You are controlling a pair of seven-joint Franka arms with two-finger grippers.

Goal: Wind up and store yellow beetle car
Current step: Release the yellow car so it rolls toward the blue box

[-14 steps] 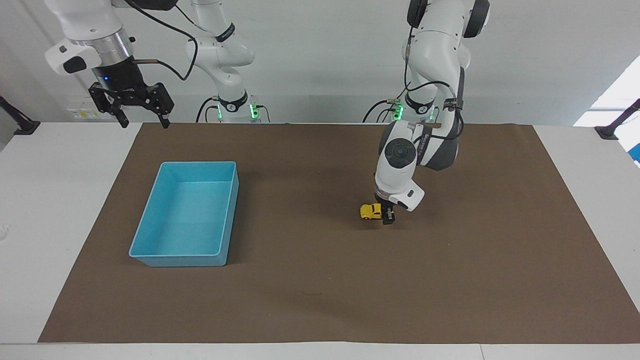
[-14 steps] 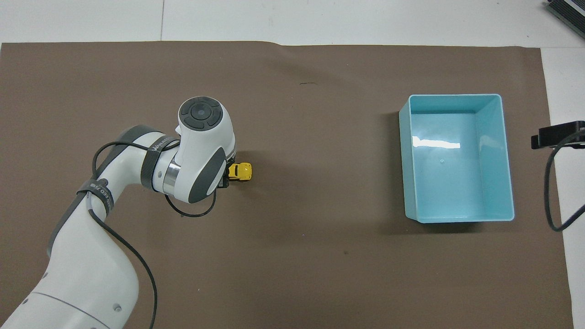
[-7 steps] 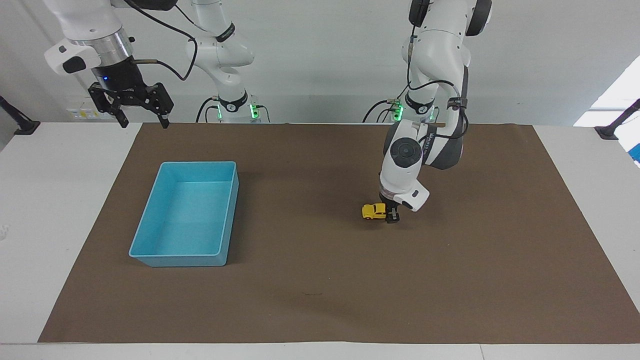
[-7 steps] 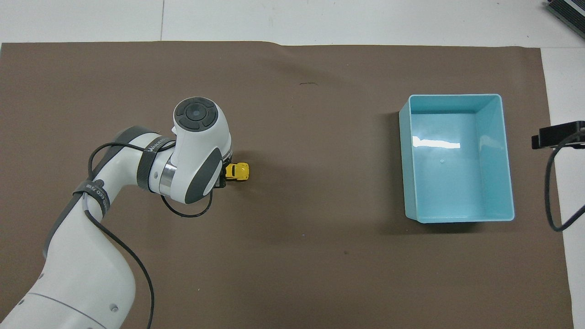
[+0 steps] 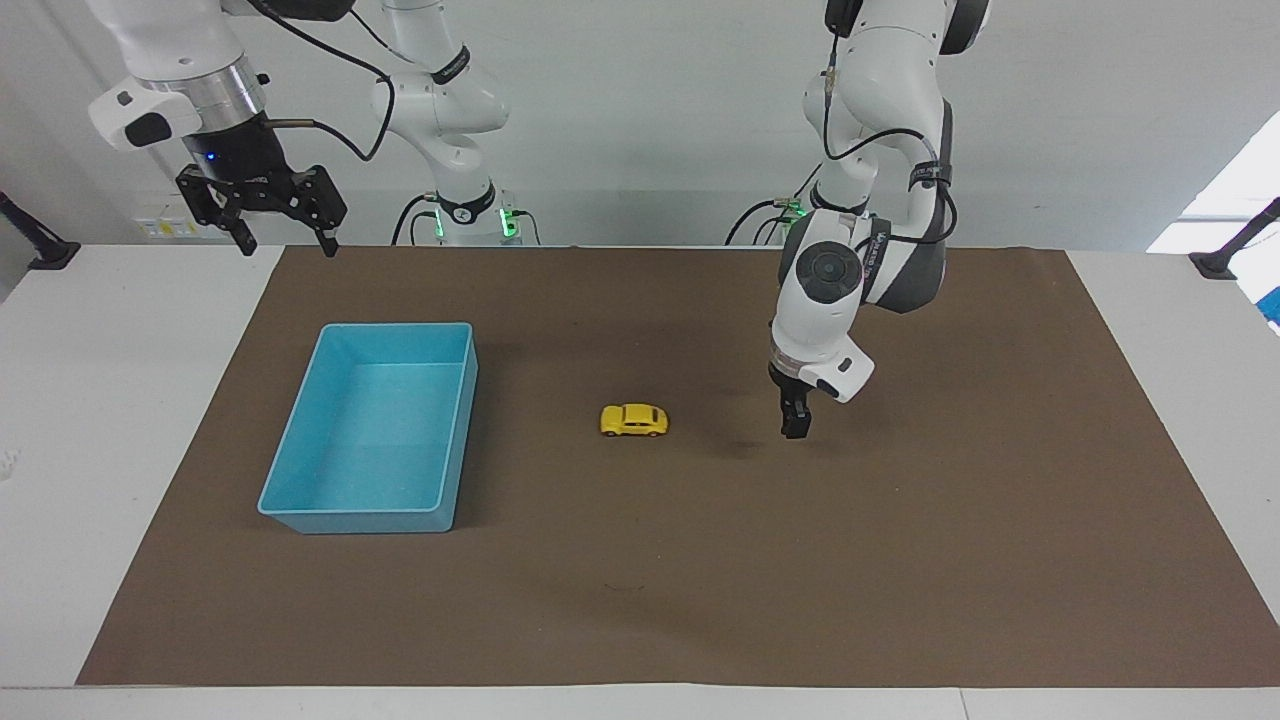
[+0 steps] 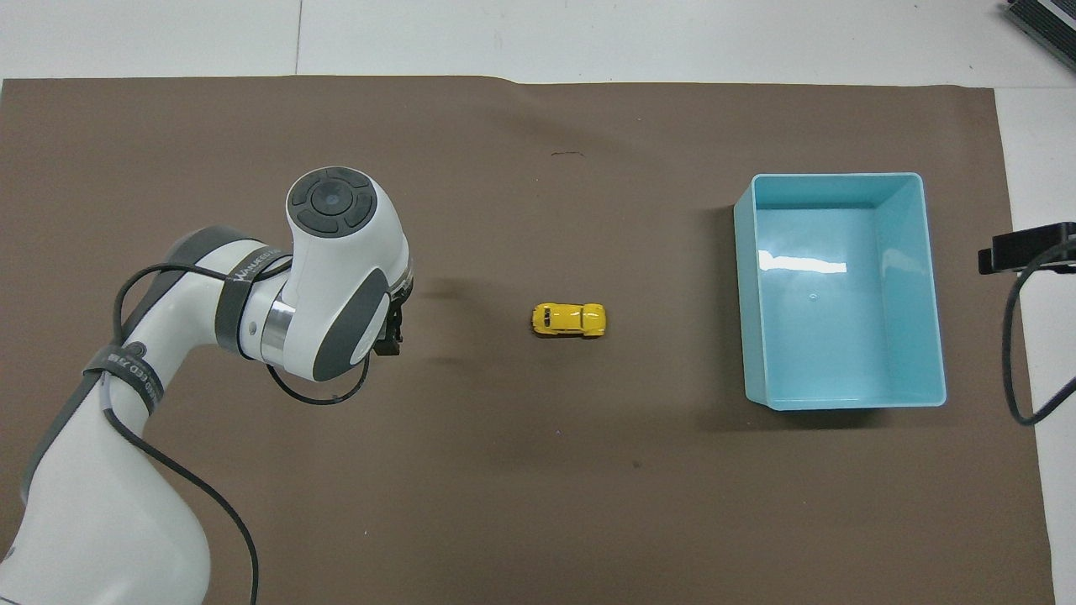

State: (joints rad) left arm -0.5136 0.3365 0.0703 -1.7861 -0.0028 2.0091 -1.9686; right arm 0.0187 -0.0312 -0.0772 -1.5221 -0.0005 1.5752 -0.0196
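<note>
Yellow beetle car (image 5: 634,420) on the brown mat (image 5: 900,560), on its wheels, with nothing touching it. We read across the facing view.

The right gripper (image 5: 288,245) hangs high over the mat's edge, at the right arm's end of the table (image 5: 120,400). Its two fingertips stand clearly apart and hold nothing.

The blue tray (image 5: 300,440) lies on the mat toward the same end, with its long sides running away from the robots.

The car is between the tray and the left gripper (image 5: 795,428), well apart from both. Its long axis runs along the table's length, so one end faces the tray and the other faces the left gripper. We cannot tell for certain which end is the nose.

The left gripper points straight down and hangs low over the mat, toward the left arm's end. It carries nothing, and we cannot tell whether it is open or closed (we see it edge-on).

The facing view shows the right gripper whole, and it shows that the left gripper is clear of the mat. The overhead view hides most of the left gripper under its white wrist. It does show the car's roof, its axis and the tray's floor with a streak of glare.
</note>
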